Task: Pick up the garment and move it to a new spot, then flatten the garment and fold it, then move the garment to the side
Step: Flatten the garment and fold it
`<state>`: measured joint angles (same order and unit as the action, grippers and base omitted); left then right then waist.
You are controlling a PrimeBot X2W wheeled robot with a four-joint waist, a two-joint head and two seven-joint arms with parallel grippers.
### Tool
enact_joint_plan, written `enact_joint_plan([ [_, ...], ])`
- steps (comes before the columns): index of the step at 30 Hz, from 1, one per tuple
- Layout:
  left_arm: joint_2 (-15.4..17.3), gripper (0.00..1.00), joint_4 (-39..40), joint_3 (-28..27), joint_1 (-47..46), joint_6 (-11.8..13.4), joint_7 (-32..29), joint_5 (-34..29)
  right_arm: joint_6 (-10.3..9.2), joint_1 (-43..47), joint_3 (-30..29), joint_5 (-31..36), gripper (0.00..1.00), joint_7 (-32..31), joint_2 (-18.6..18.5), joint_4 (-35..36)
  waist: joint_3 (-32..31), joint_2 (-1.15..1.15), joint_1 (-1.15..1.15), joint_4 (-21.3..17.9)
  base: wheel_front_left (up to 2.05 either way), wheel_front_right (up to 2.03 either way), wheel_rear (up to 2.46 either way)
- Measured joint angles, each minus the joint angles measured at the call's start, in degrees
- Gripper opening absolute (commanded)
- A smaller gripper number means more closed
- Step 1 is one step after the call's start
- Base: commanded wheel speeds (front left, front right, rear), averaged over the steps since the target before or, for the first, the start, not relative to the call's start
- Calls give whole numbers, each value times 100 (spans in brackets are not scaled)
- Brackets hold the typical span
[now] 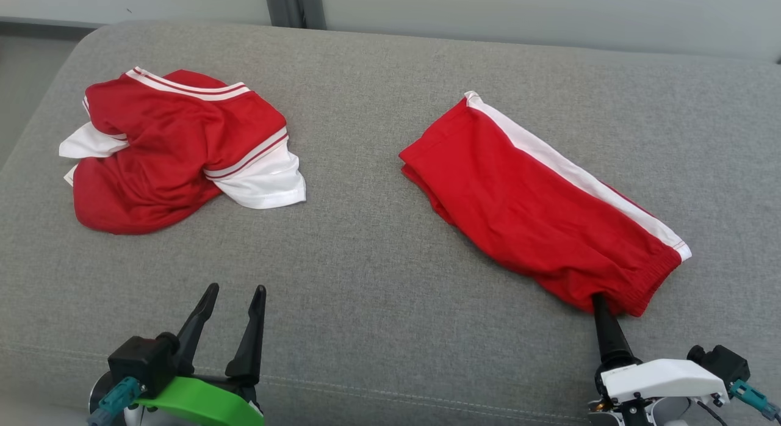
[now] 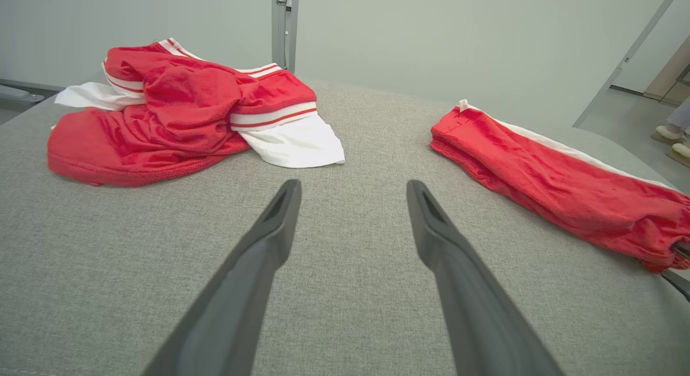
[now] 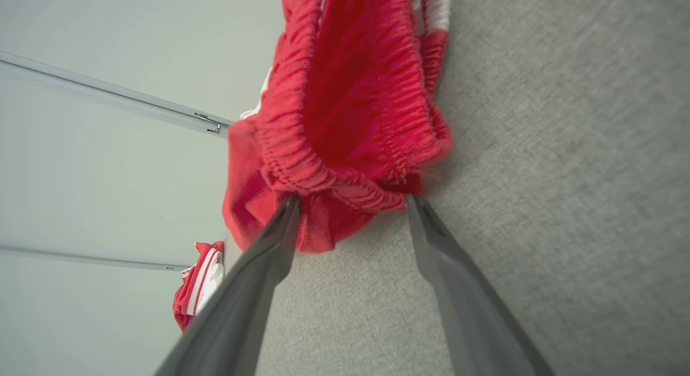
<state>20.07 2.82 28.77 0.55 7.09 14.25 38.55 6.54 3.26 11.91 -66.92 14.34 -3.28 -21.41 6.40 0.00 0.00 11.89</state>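
Shorts: red shorts [image 1: 537, 200] with a white side stripe lay folded lengthwise on the right of the grey cushion [image 1: 378, 261].
Right gripper [image 3: 354, 203]: fingers spread wide, straddling the elastic waistband [image 3: 345, 176], gripping nothing.
Left gripper [image 1: 237, 292]: wide open, empty, over bare cushion.
Jersey [image 1: 177, 145]: crumpled heap, far left.
Progress: folding looked done; the sideways move seemed unfinished.
Writing: none was legible.
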Motion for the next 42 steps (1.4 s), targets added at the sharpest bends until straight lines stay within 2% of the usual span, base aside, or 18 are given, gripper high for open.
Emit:
enact_joint_plan([
  [10, -58, 100, -19, -70, 3, 0, 1, -49, 52, -162, 277, -290, 100, -11, 19, -257, 35, 0, 0, -20, 0, 0, 0],
  [19, -101, 100, -4, -261, 133, 0, 1, -49, 52, -159, 547, -848, 100, -70, 49, 90, 135, 0, 0, -171, 0, 0, 0],
  [30, -115, 100, 146, -221, 127, 0, 1, -111, 52, -354, 211, -1792, 100, -68, 66, 194, 405, 0, 0, -381, 0, 0, 0],
  [39, -123, 100, 99, -189, 44, 0, -3, -146, 51, -727, 145, -2331, 100, -25, 49, 196, 631, 0, 0, -304, 0, 0, 0],
  [40, -125, 100, 81, -191, 45, 0, -3, -145, 51, -731, 147, -2351, 86, -25, 49, 189, 617, 0, 0, -303, 0, 0, 0],
  [42, -125, 100, 51, -211, 47, 0, -3, -144, 51, -739, 151, -2368, 47, -25, 48, 174, 588, 0, 0, -310, 0, 0, 0],
])
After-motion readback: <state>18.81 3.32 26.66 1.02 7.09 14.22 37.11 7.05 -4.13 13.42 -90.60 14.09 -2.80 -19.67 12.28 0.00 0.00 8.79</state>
